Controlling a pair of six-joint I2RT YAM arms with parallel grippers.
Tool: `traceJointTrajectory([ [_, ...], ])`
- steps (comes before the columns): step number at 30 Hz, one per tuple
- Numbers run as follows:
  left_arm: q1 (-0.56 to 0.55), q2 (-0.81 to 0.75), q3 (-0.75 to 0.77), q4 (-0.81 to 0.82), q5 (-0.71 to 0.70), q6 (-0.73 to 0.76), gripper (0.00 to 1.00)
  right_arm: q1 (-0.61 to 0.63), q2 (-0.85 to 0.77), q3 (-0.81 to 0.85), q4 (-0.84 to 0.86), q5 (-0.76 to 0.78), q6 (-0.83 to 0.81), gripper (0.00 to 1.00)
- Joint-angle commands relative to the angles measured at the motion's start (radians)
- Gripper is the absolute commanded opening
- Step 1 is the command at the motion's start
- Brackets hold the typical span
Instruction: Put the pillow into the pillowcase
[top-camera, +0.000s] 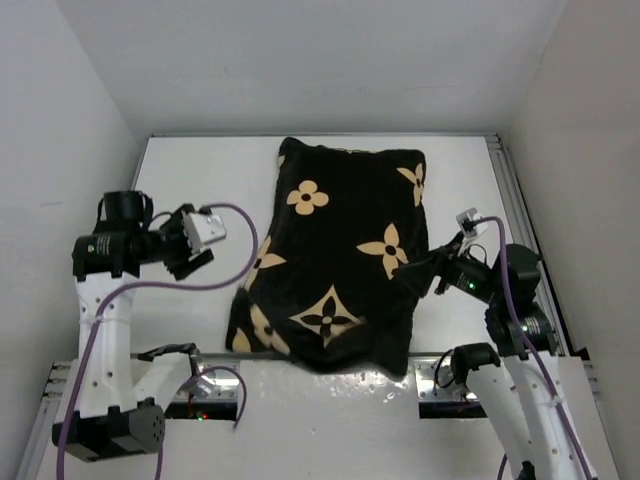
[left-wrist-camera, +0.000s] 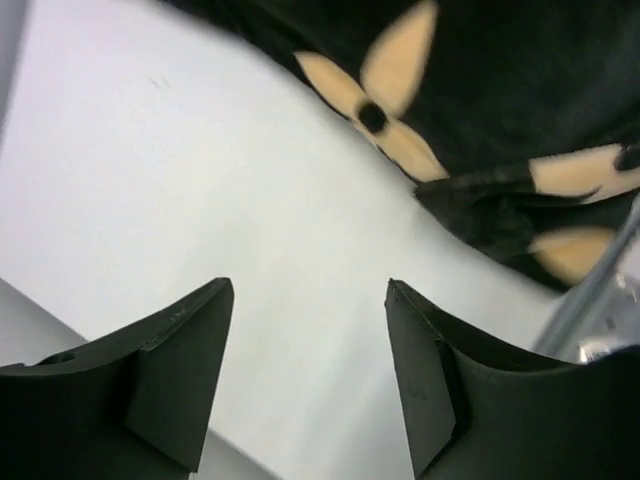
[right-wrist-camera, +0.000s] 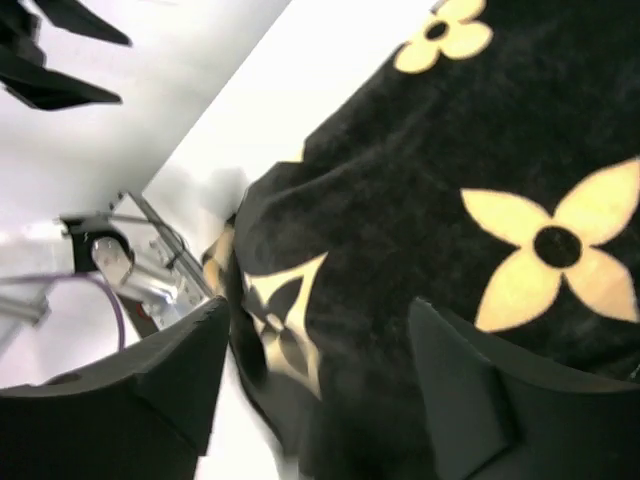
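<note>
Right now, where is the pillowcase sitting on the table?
In the top view the pillowcase lies mid-table, between the left hand and the right hand, closer to the right one, its near end at the table's front edge.
</note>
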Motion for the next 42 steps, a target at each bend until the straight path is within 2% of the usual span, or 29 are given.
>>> traceJointTrajectory([
  [1,-0.033,-0.151,-0.049,-0.106,-0.147,0.194,0.61,0.005,-0.068,0.061,-0.093,-0.054,-0.118,0.73],
  [4,-0.053,-0.184,-0.053,-0.107,-0.194,0.126,0.66,0.002,-0.080,0.094,-0.151,-0.045,-0.120,0.80],
  [6,-0.063,-0.209,-0.061,-0.104,-0.202,0.130,0.76,0.001,-0.078,0.101,-0.159,0.033,-0.085,0.92],
  [8,-0.071,-0.211,-0.099,-0.019,-0.190,0.048,0.78,-0.001,-0.028,0.099,-0.164,0.119,-0.027,0.88],
  [9,-0.077,-0.201,-0.116,0.039,-0.185,-0.007,0.78,-0.001,0.006,0.101,-0.168,0.139,-0.010,0.78],
  [10,-0.083,-0.185,-0.142,0.084,-0.166,-0.059,0.78,-0.001,0.097,0.104,-0.188,0.163,0.025,0.45],
  [11,-0.088,-0.162,-0.147,0.157,-0.153,-0.107,0.76,-0.004,0.150,0.116,-0.205,0.196,0.047,0.28],
  [12,-0.096,-0.104,-0.147,0.182,-0.121,-0.171,0.73,-0.004,0.203,0.142,-0.222,0.279,0.073,0.17],
  [13,-0.106,-0.068,-0.139,0.202,-0.101,-0.201,0.70,-0.008,0.252,0.153,-0.249,0.324,0.107,0.14],
  [14,-0.115,-0.013,-0.136,0.257,-0.086,-0.266,0.66,-0.010,0.326,0.156,-0.245,0.393,0.119,0.30],
  [17,-0.180,0.047,-0.145,0.429,-0.088,-0.433,0.67,0.001,0.403,0.119,-0.165,0.522,0.174,0.82],
  [18,-0.200,0.081,-0.148,0.475,-0.128,-0.463,0.68,0.002,0.423,0.093,-0.142,0.591,0.190,0.93],
  [19,-0.239,0.098,-0.153,0.504,-0.151,-0.484,0.69,0.002,0.449,0.085,-0.106,0.604,0.211,0.99],
  [23,-0.278,0.167,-0.155,0.571,-0.194,-0.528,0.72,0.011,0.648,0.116,-0.020,0.606,0.214,0.99],
  [24,-0.278,0.183,-0.158,0.569,-0.201,-0.528,0.72,0.028,0.753,0.152,-0.003,0.595,0.204,0.98],
  [26,-0.275,0.196,-0.162,0.563,-0.217,-0.532,0.72,0.042,0.867,0.195,0.054,0.572,0.193,0.92],
  [28,-0.251,0.204,-0.164,0.558,-0.253,-0.543,0.73,0.059,1.051,0.309,0.103,0.531,0.162,0.68],
  [30,-0.225,0.199,-0.161,0.557,-0.273,-0.552,0.73,0.076,1.174,0.509,0.100,0.513,0.141,0.37],
  [31,-0.199,0.196,-0.161,0.552,-0.279,-0.555,0.73,0.105,1.296,0.592,0.071,0.507,0.109,0.10],
  [32,-0.188,0.187,-0.161,0.548,-0.280,-0.555,0.73,0.125,1.358,0.783,0.041,0.501,0.092,0.03],
  [33,-0.168,0.181,-0.164,0.546,-0.283,-0.555,0.73,0.168,1.415,0.891,0.018,0.504,0.063,0.02],
  [35,-0.163,0.164,-0.172,0.551,-0.283,-0.560,0.73,0.223,1.566,1.162,-0.026,0.486,0.018,0.12],
  [36,-0.121,0.159,-0.179,0.558,-0.282,-0.569,0.73,0.275,1.604,1.241,-0.023,0.472,-0.029,0.23],
  [37,-0.111,0.159,-0.184,0.570,-0.280,-0.586,0.73,0.300,1.659,1.297,-0.010,0.463,-0.059,0.54],
  [38,-0.100,0.167,-0.188,0.575,-0.273,-0.592,0.73,0.320,1.673,1.376,0.003,0.446,-0.080,0.68],
  [39,-0.083,0.173,-0.191,0.580,-0.268,-0.597,0.73,0.353,1.678,1.391,0.038,0.431,-0.108,0.76],
  [40,-0.076,0.191,-0.193,0.592,-0.265,-0.612,0.74,0.361,1.655,1.353,0.065,0.434,-0.105,0.91],
  [41,-0.071,0.205,-0.191,0.601,-0.263,-0.620,0.74,0.361,1.629,1.311,0.106,0.441,-0.091,0.99],
  [42,-0.059,0.219,-0.188,0.618,-0.268,-0.630,0.74,0.342,1.600,1.258,0.200,0.463,-0.036,0.99],
])
